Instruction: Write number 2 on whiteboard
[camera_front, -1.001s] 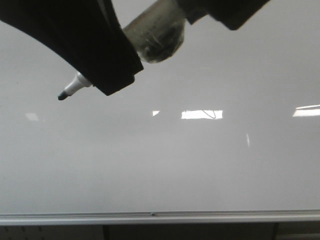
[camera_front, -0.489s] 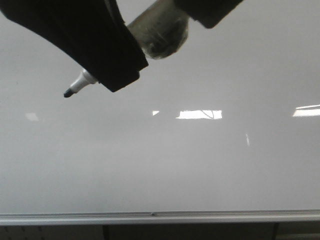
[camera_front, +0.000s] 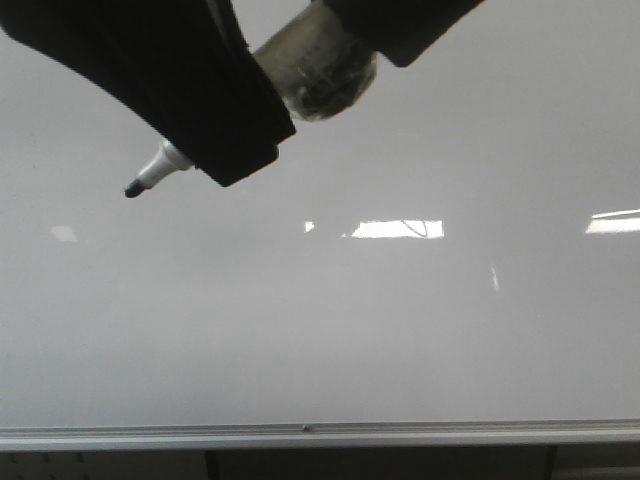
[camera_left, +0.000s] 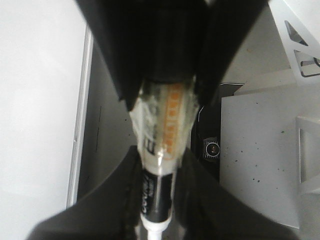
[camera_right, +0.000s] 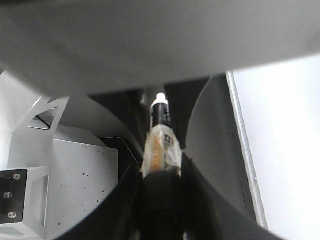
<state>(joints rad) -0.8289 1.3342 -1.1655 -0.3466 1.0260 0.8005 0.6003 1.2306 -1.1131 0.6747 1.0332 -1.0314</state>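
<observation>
Holding: the left gripper (camera_front: 235, 150), a broad black shape, is clenched on the front part of a black-barrelled marker pen (camera_front: 315, 75). The wrist view shows its two black fingers (camera_left: 112, 200) pressed against either side of the barrel (camera_left: 156, 197).
Backing grip: the right gripper (camera_front: 400, 30) is clamped on the rear end of the same pen. In its own wrist view the dark fingers (camera_right: 125, 210) close around the pen's back (camera_right: 160, 150).
Pen details: a stretch wrapped in clear crinkled tape (camera_left: 162, 130), with an orange label showing through it, spans the gap between the two grippers. A white neck and a dark felt tip (camera_front: 131, 189) stick out beyond the left gripper.
Pen pose: tilted, with the tip as the end lowest over the whiteboard. Whether the tip touches the board cannot be told.
Whiteboard: the large glossy white-grey whiteboard (camera_front: 400, 330) fills the front view under both grippers.
Frame: the silver aluminium frame edge (camera_front: 300, 435) runs along the board's near side, well apart from the pen tip.
Reflections: bright patches of ceiling lights (camera_front: 400, 229) lie on the board, between the grippers and the frame edge.
Beside the board: a grey metal surface (camera_left: 255, 150) with dark specks lies past the frame edge.
</observation>
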